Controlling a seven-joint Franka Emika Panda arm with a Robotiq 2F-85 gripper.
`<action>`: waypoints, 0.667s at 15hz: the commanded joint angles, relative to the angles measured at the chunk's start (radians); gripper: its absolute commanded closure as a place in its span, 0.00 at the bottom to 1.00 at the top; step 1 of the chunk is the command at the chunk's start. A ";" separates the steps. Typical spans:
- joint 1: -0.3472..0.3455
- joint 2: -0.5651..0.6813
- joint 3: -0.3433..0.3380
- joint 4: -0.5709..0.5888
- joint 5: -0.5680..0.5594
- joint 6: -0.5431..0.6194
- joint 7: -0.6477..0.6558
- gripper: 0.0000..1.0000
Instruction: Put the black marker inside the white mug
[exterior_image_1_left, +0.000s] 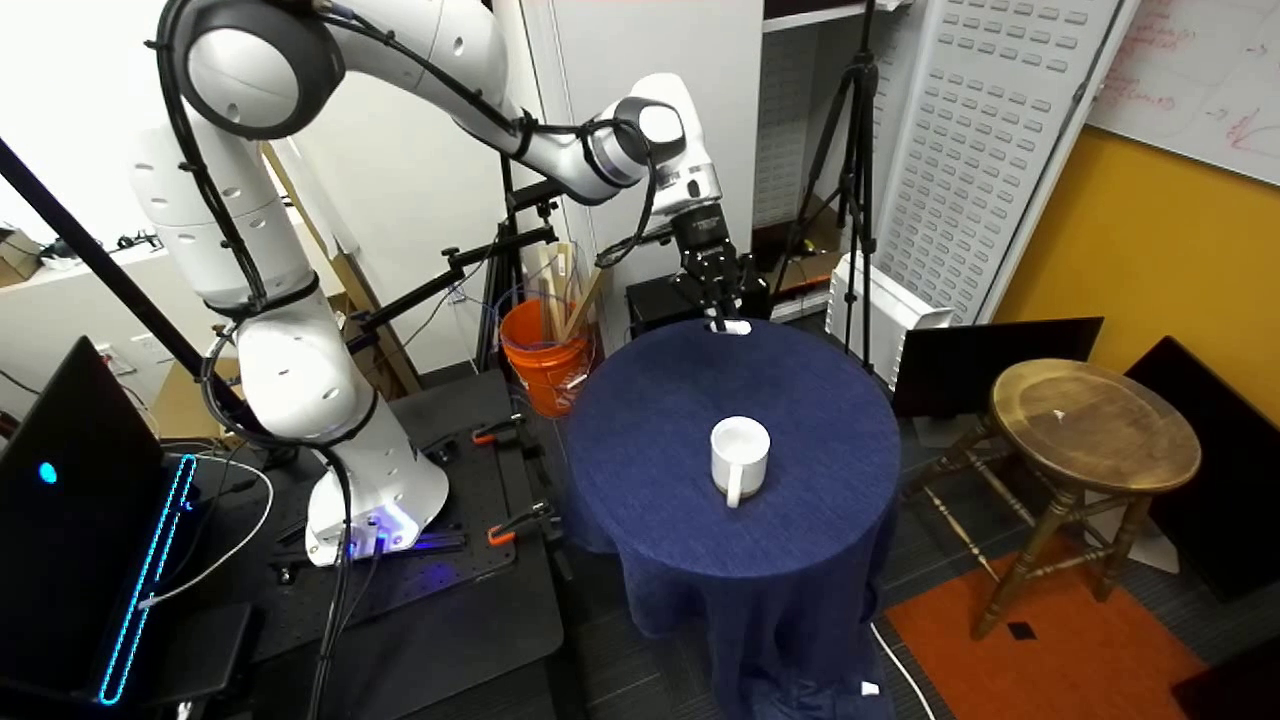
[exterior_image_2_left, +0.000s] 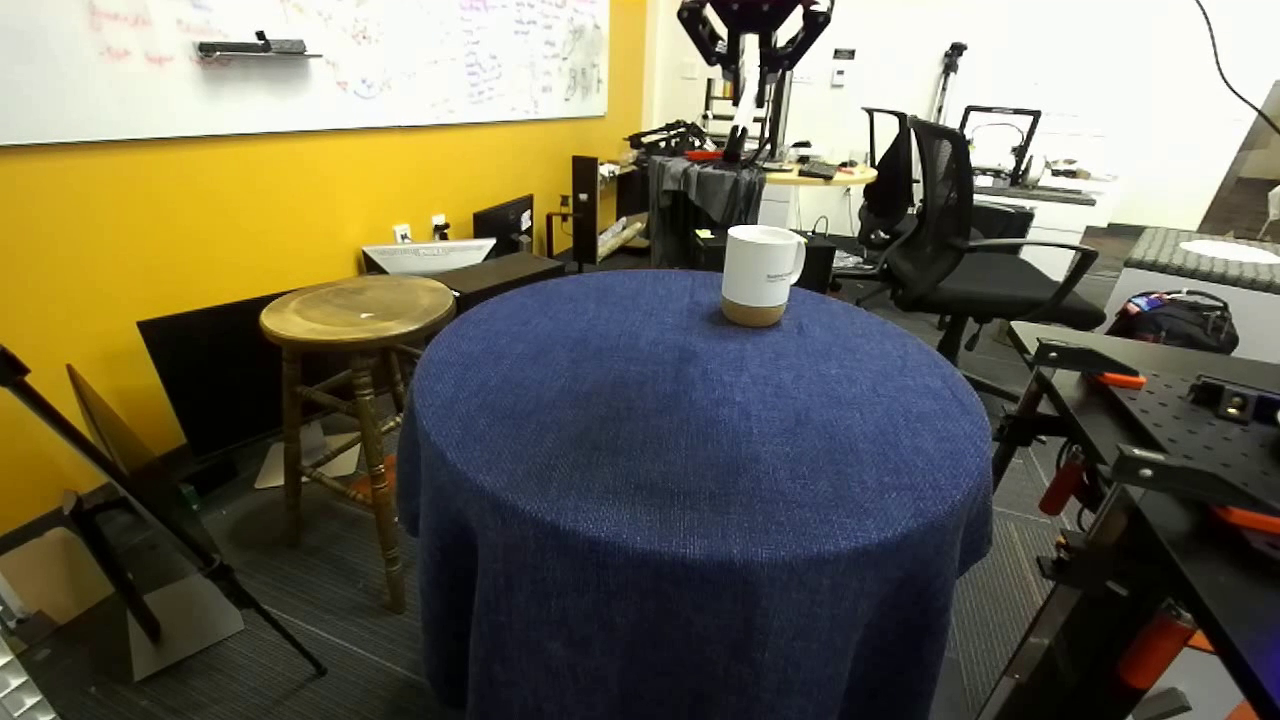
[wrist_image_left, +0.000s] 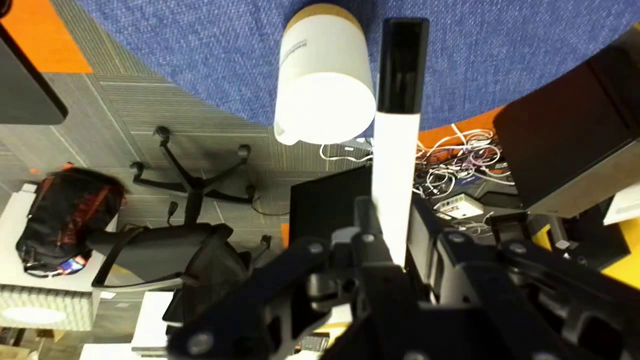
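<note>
A round table draped in dark blue woven cloth shows in both exterior views, the cloth hanging down in loose folds. Directly on its top stands a white cylindrical mug with a tan, cork-like base, upright and off-centre, nearer the far edge as an exterior view has it. Dark lettering, too small to read, marks its wall. In an exterior view its handle points toward the near edge. A small white patch shows low among the folds, seemingly on the cloth.
</note>
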 joint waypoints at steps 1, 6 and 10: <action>-0.065 -0.042 0.059 -0.034 -0.053 -0.085 0.076 0.95; -0.115 0.002 0.080 -0.029 -0.136 -0.183 0.186 0.95; -0.137 0.058 0.078 -0.012 -0.197 -0.254 0.293 0.95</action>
